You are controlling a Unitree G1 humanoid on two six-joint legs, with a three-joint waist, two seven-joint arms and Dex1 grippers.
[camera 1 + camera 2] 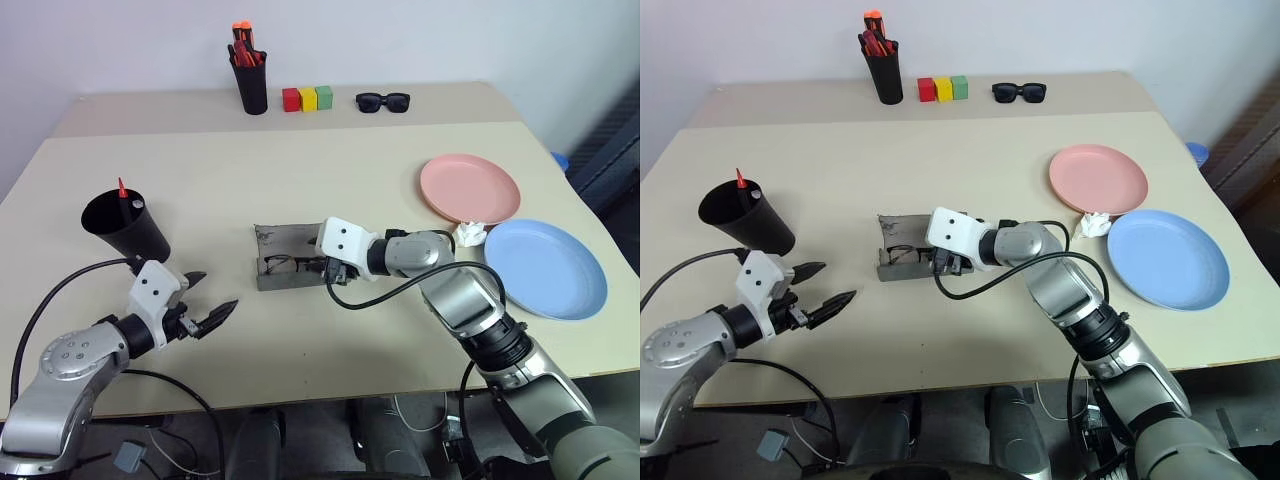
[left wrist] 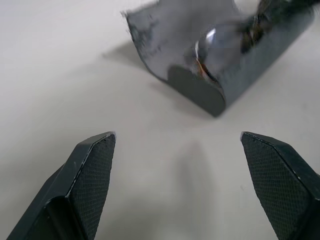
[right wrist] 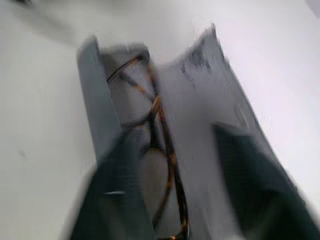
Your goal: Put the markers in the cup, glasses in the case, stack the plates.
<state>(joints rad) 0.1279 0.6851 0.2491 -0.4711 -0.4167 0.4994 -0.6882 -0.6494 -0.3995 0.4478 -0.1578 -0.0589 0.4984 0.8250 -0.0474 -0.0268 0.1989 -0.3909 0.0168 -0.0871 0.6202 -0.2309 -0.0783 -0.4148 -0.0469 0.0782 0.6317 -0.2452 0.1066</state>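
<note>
Glasses lie inside the open grey case at mid-surface, where the right end effector sits with fingers spread over them. Left end effector hovers spread and empty near the black cup. Pink plate and blue plate lie side by side, unstacked.

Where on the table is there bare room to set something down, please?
Bare patches: the wide stretch between the pen holder and the case, and the front edge between both arms. Crowded: the right side, with pink plate, blue plate and a white scrap.
</note>
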